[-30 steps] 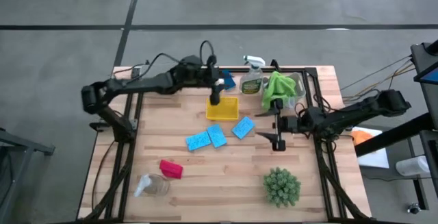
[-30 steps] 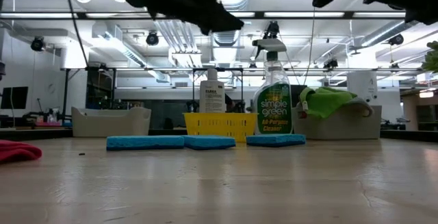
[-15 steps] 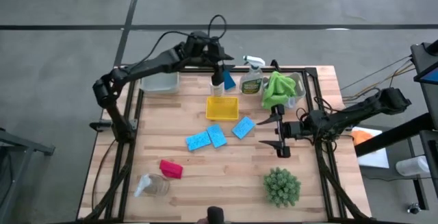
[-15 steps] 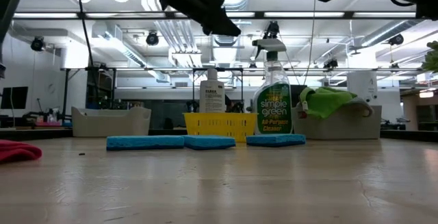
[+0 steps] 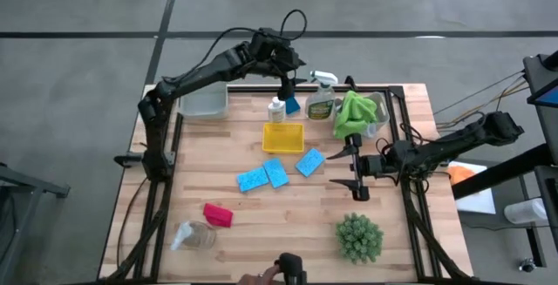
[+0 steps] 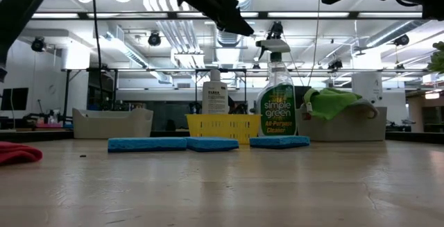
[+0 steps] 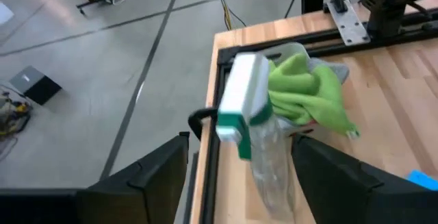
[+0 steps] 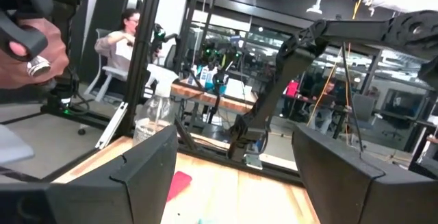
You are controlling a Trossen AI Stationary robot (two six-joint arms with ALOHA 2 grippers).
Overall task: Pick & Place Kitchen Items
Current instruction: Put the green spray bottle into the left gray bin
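Nearest the front edge of the wooden table [image 5: 384, 189], a clear spray bottle stands upright beside a crumpled magenta cloth [image 5: 218, 214]; whether anything is inside the bottle is hard to tell. Mid-table, three bright blue rectangular sponges [image 5: 274, 173] lie in a loose row just in front of the yellow square tray [image 5: 284, 137], which looks empty. The right gripper [image 5: 352, 169] hangs over the table right of the sponges, jaws spread wide, holding nothing. Behind the tray stand a small white bottle [image 5: 276, 108] and a clear spray bottle with a white trigger [image 6: 277, 91], labelled "simple green All-Purpose Cleaner". A green cloth [image 5: 353, 112] fills a clear tub [image 7: 295, 51] beside it. The left gripper [image 5: 285, 72] hovers above the far edge, near the white bottle, jaws apart.
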